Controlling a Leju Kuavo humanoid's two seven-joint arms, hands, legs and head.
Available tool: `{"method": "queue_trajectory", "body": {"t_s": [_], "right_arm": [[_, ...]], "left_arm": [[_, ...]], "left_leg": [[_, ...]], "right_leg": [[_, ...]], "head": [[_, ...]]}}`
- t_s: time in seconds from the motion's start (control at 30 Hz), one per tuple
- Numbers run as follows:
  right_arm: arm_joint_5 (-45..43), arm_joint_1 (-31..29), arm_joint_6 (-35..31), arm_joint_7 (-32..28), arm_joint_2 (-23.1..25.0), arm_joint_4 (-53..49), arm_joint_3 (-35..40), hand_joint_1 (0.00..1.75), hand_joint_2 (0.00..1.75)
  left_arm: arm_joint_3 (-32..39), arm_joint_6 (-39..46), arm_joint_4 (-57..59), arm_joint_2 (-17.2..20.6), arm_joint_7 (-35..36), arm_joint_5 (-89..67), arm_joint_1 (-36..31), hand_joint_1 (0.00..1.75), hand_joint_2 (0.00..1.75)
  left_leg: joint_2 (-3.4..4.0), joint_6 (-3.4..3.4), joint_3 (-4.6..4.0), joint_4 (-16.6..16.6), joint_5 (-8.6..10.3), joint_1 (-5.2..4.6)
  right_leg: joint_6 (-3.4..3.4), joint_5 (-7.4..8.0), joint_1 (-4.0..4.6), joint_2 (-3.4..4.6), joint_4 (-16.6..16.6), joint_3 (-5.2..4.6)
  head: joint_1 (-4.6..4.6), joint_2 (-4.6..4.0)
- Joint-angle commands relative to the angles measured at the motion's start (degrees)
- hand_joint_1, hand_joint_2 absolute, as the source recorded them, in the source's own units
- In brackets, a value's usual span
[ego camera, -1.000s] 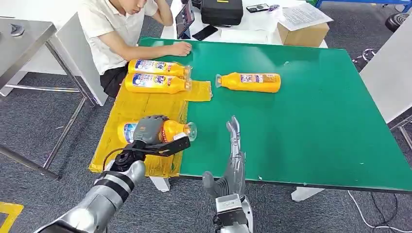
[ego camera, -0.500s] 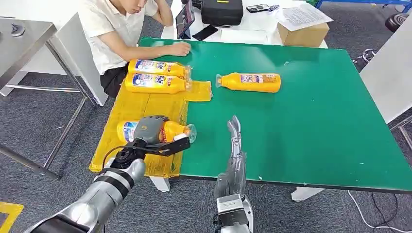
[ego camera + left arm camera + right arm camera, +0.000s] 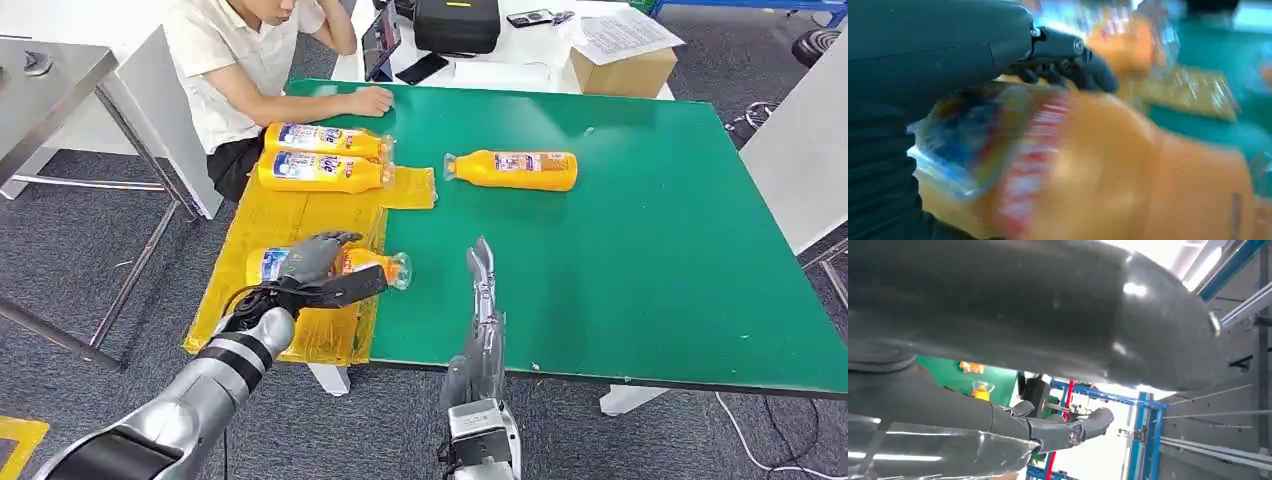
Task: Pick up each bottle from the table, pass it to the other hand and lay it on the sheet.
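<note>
My left hand point(image 3: 312, 265) is letting go of an orange bottle point(image 3: 368, 264) with a blue and white label, lying sideways low over the near end of the yellow sheet point(image 3: 290, 215). Up close, the blurred bottle point(image 3: 1108, 170) lies under my dark fingers point(image 3: 1068, 65). Two more orange bottles point(image 3: 322, 139) point(image 3: 320, 171) lie side by side at the sheet's far end. A fourth bottle point(image 3: 515, 169) lies on the green table point(image 3: 640, 260). My right hand point(image 3: 484, 310) stands open at the table's near edge, fingers straight and pointing away from me, and is also seen as the right hand point(image 3: 1048, 427).
A person in a white shirt point(image 3: 235, 70) sits at the far left corner with a hand point(image 3: 372, 100) on the table. Behind the table stand a cardboard box point(image 3: 625, 60), a black case point(image 3: 457, 22) and a tablet point(image 3: 380, 42). A metal table point(image 3: 50, 70) is at left.
My left hand has turned and is letting go of the bottle. The right hand has drawn its thumb in and otherwise stays put.
</note>
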Motion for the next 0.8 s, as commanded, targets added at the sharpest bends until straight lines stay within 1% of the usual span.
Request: {"method": "queue_trajectory", "body": {"t_s": [0.03,0.07,0.1,0.2,0.33,0.4,0.57,0.73,0.8], "right_arm": [[-2.5,-3.1,0.3,0.0,-3.0,2.8,4.2,0.00,0.00],[-2.5,-3.2,-0.1,0.0,-2.9,3.0,4.3,0.00,0.00],[-2.5,-3.2,-0.2,0.0,-2.9,3.2,4.2,0.00,0.00],[-2.1,-3.2,0.4,0.0,-2.7,3.1,3.6,0.00,0.00],[-1.7,-3.2,0.4,0.0,-2.5,3.2,3.4,0.00,0.00],[-1.9,-3.0,0.2,0.0,-2.7,3.1,3.3,0.00,0.00],[-1.8,-3.0,0.0,0.0,-2.9,2.8,3.4,0.00,0.00],[-1.8,-3.0,0.0,0.0,-2.9,2.8,3.4,0.00,0.00],[-1.8,-2.8,-0.2,0.0,-3.0,2.5,3.4,0.00,0.00]], "left_arm": [[0.2,-10.6,4.2,-1.5,-2.1,7.5,-0.2,0.00,1.75],[-2.0,-7.7,4.3,-1.7,-0.9,5.5,-0.4,0.00,1.75],[-4.8,-4.4,4.8,-1.9,0.9,2.7,-0.9,0.00,1.75],[-8.9,-2.4,7.3,-2.7,3.2,0.1,-2.8,0.00,1.75],[-8.4,-3.2,8.3,-3.4,3.0,1.9,-3.4,0.00,1.75],[-8.3,-2.6,8.1,-3.6,2.1,2.6,-3.4,0.00,1.75],[-8.5,-2.4,7.6,-3.7,1.6,2.9,-3.4,0.00,1.75],[-8.5,-2.4,7.6,-3.7,1.6,2.9,-3.4,0.00,1.75],[-8.6,-0.5,5.8,-3.8,0.0,3.2,-2.8,0.00,1.75]], "left_leg": [[0.04,-0.07,0.18,-0.1,-0.05,0.04],[-0.01,-0.05,0.12,-0.1,-0.03,0.02],[-0.10,-0.08,0.29,-0.1,-0.06,0.05],[-0.11,-0.08,0.23,-0.1,-0.04,0.06],[-0.09,-0.07,0.14,0.0,-0.03,0.03],[-0.11,-0.10,0.24,-0.1,-0.06,0.07],[-0.08,-0.05,0.09,0.0,-0.02,0.03],[-0.05,-0.09,0.19,0.0,-0.06,0.05],[-0.09,-0.09,0.17,0.0,-0.07,0.06]], "right_leg": [[-0.07,-0.02,0.04,0.09,-0.1,0.17],[-0.05,-0.03,0.01,0.02,0.0,0.11],[-0.09,-0.08,0.04,-0.03,-0.1,0.31],[-0.09,-0.05,0.05,-0.03,-0.1,0.28],[-0.08,-0.04,0.03,-0.01,0.0,0.15],[-0.12,-0.07,0.06,-0.02,-0.1,0.28],[-0.06,-0.03,0.03,-0.02,-0.1,0.11],[-0.10,-0.05,0.05,0.04,-0.1,0.21],[-0.11,-0.06,0.05,0.00,-0.1,0.21]], "head": [[0.00,0.00],[-0.04,0.00],[0.07,0.00],[-0.02,0.00],[-0.02,0.00],[-0.02,0.00],[-0.02,0.00],[-0.02,0.00],[-0.02,0.00]]}}
